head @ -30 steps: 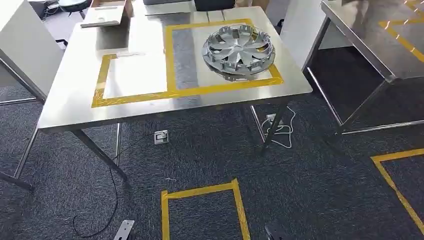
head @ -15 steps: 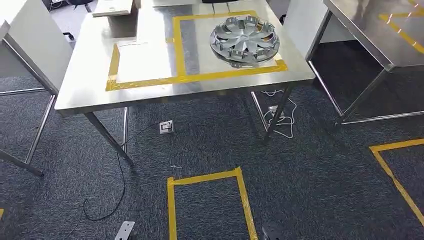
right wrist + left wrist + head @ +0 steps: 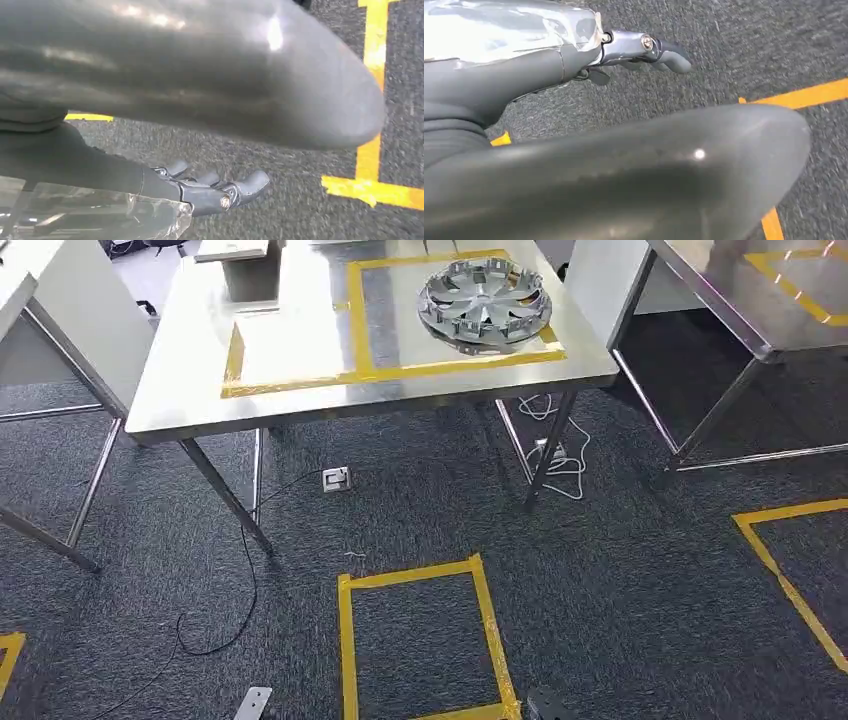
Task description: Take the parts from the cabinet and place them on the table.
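Observation:
A silver wheel cover [image 3: 484,297] lies on the steel table [image 3: 300,405], inside the right yellow-taped rectangle, near the far right corner. The taped rectangle [image 3: 290,350] to its left holds nothing. My left hand [image 3: 639,47] hangs above the grey carpet with its fingers stretched out and nothing in them. My right hand [image 3: 210,190] hangs the same way over the carpet, fingers apart and holding nothing.
A yellow taped square [image 3: 420,640] marks the carpet in front of the table. A floor socket [image 3: 336,478] and cables lie under the table. A second steel table [image 3: 720,300] stands at the right, a white panel [image 3: 80,310] at the left.
The whole picture has shifted: the camera has moved, so the table with the wheel cover now sits higher and farther off, with more carpet in front. Nothing on the table moved.

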Controlling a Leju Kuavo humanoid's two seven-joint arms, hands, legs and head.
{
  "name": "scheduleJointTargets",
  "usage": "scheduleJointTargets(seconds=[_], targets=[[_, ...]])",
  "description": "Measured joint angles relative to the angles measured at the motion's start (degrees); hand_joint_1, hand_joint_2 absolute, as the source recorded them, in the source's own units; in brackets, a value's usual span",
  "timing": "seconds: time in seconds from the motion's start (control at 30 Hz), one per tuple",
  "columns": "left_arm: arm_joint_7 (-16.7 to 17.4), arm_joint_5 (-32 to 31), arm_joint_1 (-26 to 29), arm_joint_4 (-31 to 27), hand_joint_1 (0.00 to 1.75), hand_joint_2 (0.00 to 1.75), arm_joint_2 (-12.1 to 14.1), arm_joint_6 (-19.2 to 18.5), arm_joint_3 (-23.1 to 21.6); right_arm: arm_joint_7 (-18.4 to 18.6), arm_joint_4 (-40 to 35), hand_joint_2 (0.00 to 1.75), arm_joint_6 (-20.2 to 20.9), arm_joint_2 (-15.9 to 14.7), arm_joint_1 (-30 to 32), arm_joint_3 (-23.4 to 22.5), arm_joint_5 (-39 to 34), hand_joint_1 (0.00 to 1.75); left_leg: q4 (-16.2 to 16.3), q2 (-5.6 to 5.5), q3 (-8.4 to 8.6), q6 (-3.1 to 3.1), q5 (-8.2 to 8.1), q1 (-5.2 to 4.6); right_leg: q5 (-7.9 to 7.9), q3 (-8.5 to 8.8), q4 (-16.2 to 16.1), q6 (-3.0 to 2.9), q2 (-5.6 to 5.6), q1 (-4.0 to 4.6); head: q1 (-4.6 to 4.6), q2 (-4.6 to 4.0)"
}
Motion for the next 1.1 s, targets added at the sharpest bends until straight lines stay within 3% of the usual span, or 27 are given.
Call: scheduleJointTargets(seconds=[0.1,0.13,0.17,0.2,0.23,0.3,0.33,0.37,0.4,0.43,0.47,0.5,0.53,0.6,0.63,0.67,0.7,0.73,0.8,0.83,0.87,0.9,0.97,1.0,1.03,1.07,1.1], targets=[[0.13,0.61,0.17,-0.04,0.00,0.00,0.20,0.41,-0.87,-0.09,-0.11,0.00,-0.11,0.02,0.10,0.13,-0.61,0.00,-0.71,-0.10,-0.56,1.27,0.47,-0.63,1.42,-0.43,-0.18,1.53,-0.03,-0.23,0.00,0.00],[0.13,0.70,0.25,-0.04,0.00,0.00,0.20,0.55,-1.11,-0.09,-0.11,0.00,-0.13,0.00,0.37,0.18,-0.72,0.00,-0.87,0.03,-1.09,2.01,1.05,-0.75,1.95,-0.58,-0.34,2.01,0.02,-0.17,0.11,0.00],[0.13,0.77,0.13,-0.09,0.00,0.00,0.20,0.72,-1.33,-0.11,-0.11,0.00,-0.17,-0.04,0.54,0.22,-0.76,0.00,-1.28,0.40,-1.55,2.93,1.90,-0.25,1.13,-1.16,0.28,1.95,0.02,-0.44,0.13,0.00],[0.13,0.79,-0.01,-0.13,0.00,0.00,0.20,0.96,-1.59,-0.09,-0.11,0.00,-0.26,-0.15,0.64,0.28,-0.92,0.00,-1.28,0.37,-2.41,3.62,2.58,-0.46,-1.75,-2.42,2.63,1.35,0.10,-0.37,0.33,0.00],[0.13,0.87,-0.12,-0.15,0.00,0.00,0.24,1.12,-1.77,-0.11,-0.13,0.00,-0.33,-0.13,0.65,0.37,-1.05,0.00,-1.24,0.41,-3.18,3.91,3.23,-0.58,-4.72,-3.70,6.26,0.85,0.10,-0.39,0.37,0.00],[0.13,1.05,-0.24,-0.17,0.00,0.00,0.31,1.16,-2.25,-0.13,-0.26,0.00,-0.44,-0.11,0.66,0.59,-1.31,0.00,-1.15,0.57,-4.96,4.22,4.60,-1.01,-9.91,-6.46,16.13,0.63,0.11,-0.39,0.35,0.00],[0.13,1.07,-0.26,-0.17,0.00,0.00,0.31,1.16,-2.32,-0.13,-0.26,0.00,-0.44,-0.13,0.66,0.61,-1.35,0.00,-1.08,0.60,-5.80,4.29,5.27,-1.24,-10.63,-6.85,19.55,0.98,0.11,-0.38,0.35,0.00],[0.13,1.18,-0.27,-0.17,0.00,0.00,0.31,1.16,-2.45,-0.13,-0.26,0.00,-0.44,-0.20,0.67,0.63,-1.38,0.00,-1.02,0.63,-6.55,4.29,5.78,-1.40,-10.06,-6.12,20.17,1.46,0.11,-0.37,0.33,0.00],[0.15,1.22,-0.28,-0.17,0.00,0.00,0.31,1.16,-2.62,-0.13,-0.26,0.00,-0.41,-0.22,0.65,0.68,-1.38,0.00,-0.90,0.63,-7.42,4.27,6.43,-1.60,-8.24,-3.71,17.99,2.19,0.10,-0.35,0.35,0.00],[0.13,1.31,-0.32,-0.17,0.00,0.00,0.28,1.16,-2.82,-0.11,-0.28,0.00,-0.44,-0.26,0.56,0.68,-1.38,0.00,-0.77,0.60,-8.13,4.21,6.95,-1.75,-6.53,-0.62,13.81,2.47,0.11,-0.26,0.35,0.00],[0.13,1.33,-0.37,-0.17,0.00,0.00,0.29,1.16,-3.01,-0.11,-0.41,0.00,-0.41,-0.35,0.51,0.70,-1.38,0.00,-0.63,0.54,-8.71,4.14,7.42,-1.86,-5.51,2.94,8.68,2.26,0.10,-0.07,0.35,0.00],[0.13,1.38,-0.42,-0.22,0.00,0.00,0.18,1.16,-3.15,-0.13,-0.57,0.00,-0.41,-0.50,0.34,0.70,-1.38,0.00,-0.47,0.55,-9.15,4.01,7.97,-1.81,-6.40,7.23,2.23,1.05,0.08,0.33,0.27,0.00],[0.13,1.46,-0.50,-0.28,0.00,0.00,0.20,1.16,-3.32,-0.11,-0.65,0.00,-0.39,-0.55,0.20,0.74,-1.40,0.00,-0.41,0.59,-9.48,3.62,8.60,-2.08,-7.80,9.34,-2.21,0.20,-0.01,0.53,0.28,0.00],[0.13,1.57,-0.57,-0.26,0.00,0.00,0.28,1.20,-3.52,-0.11,-0.68,0.00,-0.37,-0.55,0.19,0.77,-1.51,0.00,-1.01,0.63,-9.44,2.97,9.78,-1.61,-6.70,8.26,-1.57,-0.01,0.14,0.92,0.40,0.00],[0.17,1.57,-0.57,-0.26,0.00,0.00,0.26,1.18,-3.72,-0.06,-0.68,0.00,-0.37,-0.59,0.17,0.77,-1.59,0.00,-1.34,0.59,-9.66,2.51,10.54,-1.52,-6.29,7.69,-1.42,-0.65,0.13,1.16,0.39,0.00],[0.20,1.64,-0.42,-0.24,0.00,0.00,0.45,1.18,-3.80,-0.07,-0.68,0.00,-0.37,-0.57,0.28,0.79,-1.73,0.00,-1.52,0.44,-9.93,2.17,10.99,-1.85,-5.35,7.22,-2.04,-1.08,0.10,0.64,0.39,0.00],[0.26,1.66,-0.30,-0.22,0.00,0.00,0.46,1.18,-3.91,-0.04,-0.68,0.00,-0.37,-0.54,0.17,0.81,-1.77,0.00,-0.64,0.28,-10.65,1.86,8.82,-1.59,-4.48,6.62,-2.11,-1.46,-0.10,0.26,0.62,0.00],[0.35,1.66,-0.26,-0.20,0.00,0.00,0.50,1.18,-3.98,-0.09,-0.70,0.00,-0.37,-0.55,0.18,0.81,-1.92,0.00,2.03,0.33,-11.32,1.49,4.59,-1.32,-3.67,5.71,-2.11,-1.96,-0.07,0.25,0.50,0.00],[0.46,1.70,-0.51,-0.20,0.00,0.00,0.68,1.18,-4.22,-0.11,-0.70,0.00,-0.39,-0.31,0.33,0.87,-2.21,0.00,10.22,0.35,-12.92,0.80,-2.29,-0.81,-2.27,4.50,-2.01,-2.11,-0.09,0.28,0.33,0.00],[0.48,1.70,-0.58,-0.20,0.00,0.00,0.72,1.18,-4.33,-0.13,-0.70,0.00,-0.41,-0.26,0.34,0.90,-2.34,0.00,15.11,0.36,-13.63,0.43,-4.42,-0.65,-1.52,3.38,-1.92,-2.05,-0.15,0.28,0.26,0.00],[0.48,1.73,-0.58,-0.20,0.00,0.00,0.72,1.16,-4.48,-0.13,-0.70,0.00,-0.44,-0.26,0.35,0.90,-2.40,0.00,17.93,0.37,-13.49,0.13,-4.09,-0.39,-0.92,2.49,-1.86,-1.92,-0.13,0.26,0.22,0.00],[0.50,1.81,-0.57,-0.20,0.00,0.00,0.76,1.18,-4.65,-0.13,-0.70,0.00,-0.44,-0.26,0.39,0.94,-2.43,0.00,18.26,0.38,-12.43,-0.07,-2.23,-0.07,-0.33,1.63,-1.71,-1.79,-0.14,0.21,0.26,0.00],[0.50,1.83,-0.63,-0.20,0.00,0.00,0.83,1.18,-4.74,-0.13,-0.70,0.00,-0.44,-0.24,0.57,1.01,-2.43,0.00,12.20,0.41,-6.90,-0.29,2.91,0.40,0.52,-0.17,-1.12,-1.28,-0.11,0.09,0.24,0.00],[0.50,1.90,-0.71,-0.20,0.00,0.00,0.85,1.18,-4.74,-0.13,-0.70,0.00,-0.44,-0.24,0.58,1.03,-2.43,0.00,7.35,0.40,-3.27,-0.25,3.25,0.49,0.86,-0.79,-0.66,-0.90,-0.09,0.04,0.22,0.00],[0.50,1.95,-0.83,-0.22,0.00,0.00,0.85,1.18,-4.76,-0.13,-0.72,0.00,-0.44,-0.22,0.61,1.03,-2.45,0.00,2.09,0.35,0.19,-0.10,0.26,0.38,1.17,-1.19,-0.41,-0.66,-0.07,0.17,0.20,0.00],[0.46,1.97,-0.88,-0.22,0.00,0.00,0.94,1.18,-4.76,-0.13,-0.72,0.00,-0.44,-0.13,0.63,1.05,-2.49,0.00,-1.92,0.29,2.56,0.38,-1.20,0.07,1.48,-1.27,-0.24,-0.20,-0.09,0.30,0.35,0.00],[0.44,1.97,-0.91,-0.20,0.00,0.00,0.92,1.18,-4.83,-0.17,-0.72,0.00,-0.50,-0.13,0.59,1.05,-2.53,0.00,-1.86,0.38,1.98,0.74,-1.41,-0.18,2.05,-1.29,-0.31,0.36,-0.19,0.27,0.33,0.00]])
